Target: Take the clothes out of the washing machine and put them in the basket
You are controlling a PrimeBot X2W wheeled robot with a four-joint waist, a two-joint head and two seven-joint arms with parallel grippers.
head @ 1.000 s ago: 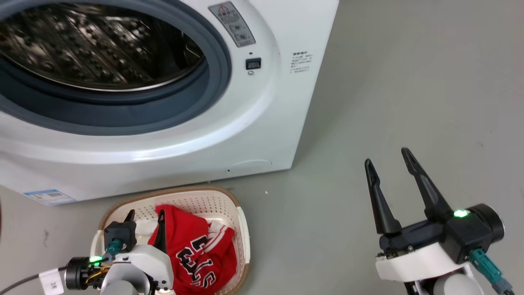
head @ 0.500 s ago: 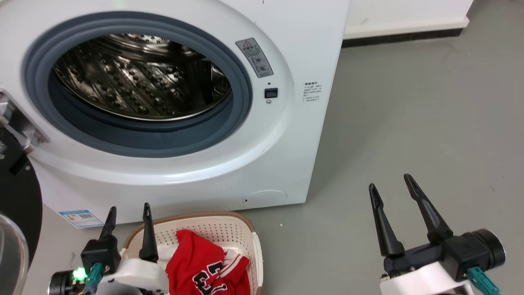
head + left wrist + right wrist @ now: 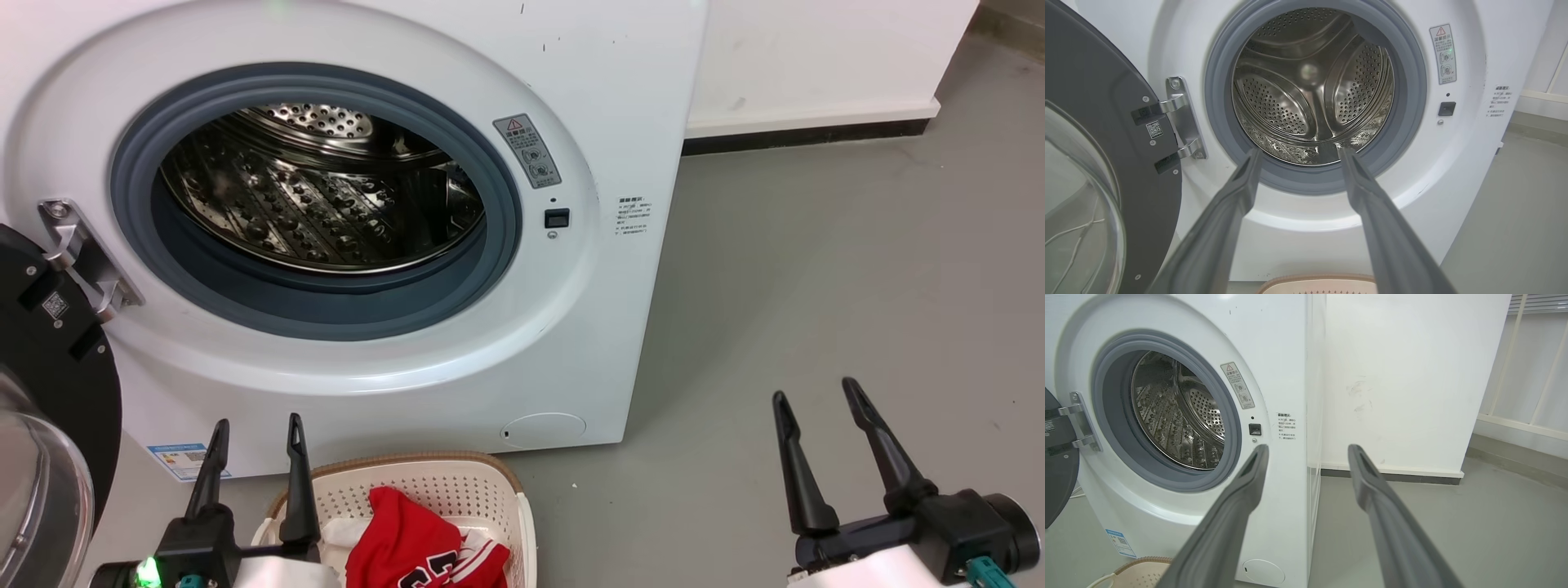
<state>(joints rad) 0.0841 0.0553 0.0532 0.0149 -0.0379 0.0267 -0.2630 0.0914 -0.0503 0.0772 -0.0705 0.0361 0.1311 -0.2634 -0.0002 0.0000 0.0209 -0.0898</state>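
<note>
The white washing machine [image 3: 620, 98] stands with its round door [image 3: 49, 425] swung open to the left; its steel drum [image 3: 326, 196] shows no cloth inside, and the left wrist view looks straight into the drum [image 3: 1310, 90]. On the floor in front sits the cream basket [image 3: 498, 478] holding red clothes [image 3: 408, 539] with white trim. My left gripper [image 3: 257, 429] hovers open over the basket's left end, nothing between its fingers. My right gripper [image 3: 816, 390] is open and empty above bare floor to the right of the machine.
Grey floor [image 3: 816, 269] stretches to the right of the machine up to a white wall with a dark skirting [image 3: 808, 131]. The open door's hinge [image 3: 82, 257] and black rim jut out on the left. The basket's rim [image 3: 1141, 565] shows low in the right wrist view.
The head camera has tilted up, so the machine and basket sit lower in the picture. My left gripper has risen out of the basket, leaving the red clothes there. The right gripper stays open.
</note>
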